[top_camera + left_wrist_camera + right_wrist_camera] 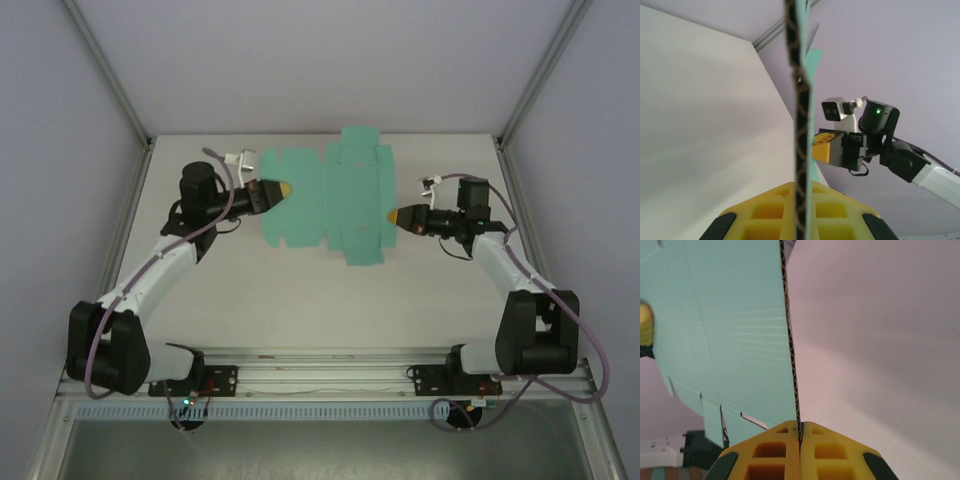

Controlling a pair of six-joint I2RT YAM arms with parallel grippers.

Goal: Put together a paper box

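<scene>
Yellow left fingers (pixel 840 200) and right fingers (pixel 845 439) clamp the flat, corrugated teal paper box (pixel 340 195).

A pale, matte table (pixel 300 300) sits inside an enclosure of plain lilac-grey panels: a far wall (pixel 330 60), a left wall (pixel 50 160) and a right wall (pixel 595 180). Slanting metal struts mark the far corners, left (pixel 105 70) and right (pixel 545 70). An aluminium rail (pixel 330 362) runs along the near edge, with a perforated strip (pixel 320 410) just below. Light is soft and even.
</scene>
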